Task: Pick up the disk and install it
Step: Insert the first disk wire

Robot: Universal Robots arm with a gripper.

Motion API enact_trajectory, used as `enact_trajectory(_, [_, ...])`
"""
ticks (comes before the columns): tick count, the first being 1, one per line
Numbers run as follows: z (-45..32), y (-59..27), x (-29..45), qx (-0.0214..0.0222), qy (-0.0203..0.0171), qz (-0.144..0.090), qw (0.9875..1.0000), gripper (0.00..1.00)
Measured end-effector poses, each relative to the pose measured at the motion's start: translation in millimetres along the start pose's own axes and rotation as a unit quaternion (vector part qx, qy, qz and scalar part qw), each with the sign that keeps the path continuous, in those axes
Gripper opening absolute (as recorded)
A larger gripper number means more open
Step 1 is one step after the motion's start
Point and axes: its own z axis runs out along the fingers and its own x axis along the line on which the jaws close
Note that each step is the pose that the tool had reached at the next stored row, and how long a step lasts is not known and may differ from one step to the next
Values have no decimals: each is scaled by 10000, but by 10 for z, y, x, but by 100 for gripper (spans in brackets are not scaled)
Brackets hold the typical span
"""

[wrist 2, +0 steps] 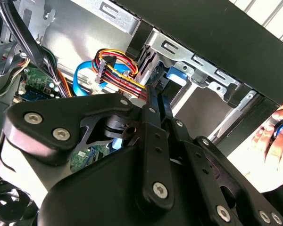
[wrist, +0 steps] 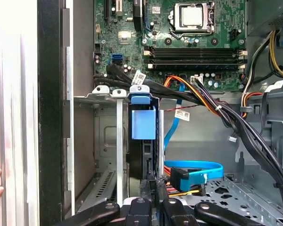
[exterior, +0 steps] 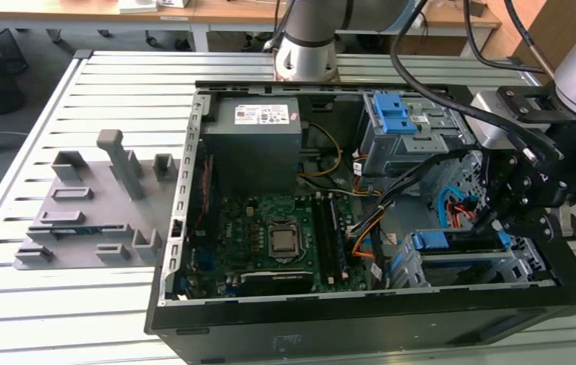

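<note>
Disk (wrist: 142, 141) stands edge-up in its bay, gripper (wrist: 153, 200) pinching its rear edge
Rigid, dense, shock-sensitive; judged best held by blue frame edges

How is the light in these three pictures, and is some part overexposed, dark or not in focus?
In the exterior view, even daylight; the slatted table glares slightly, and the computer case front is dark. In the second wrist view, the gripper linkage looms near and soft, and a hand is washed out. In the first wrist view, one edge is blown white, while the disk and motherboard look sharp.
</note>
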Motion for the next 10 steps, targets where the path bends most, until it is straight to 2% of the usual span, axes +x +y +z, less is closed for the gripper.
enact_trajectory(10, [-2, 0, -6, 0, 1, 4, 10000, 16])
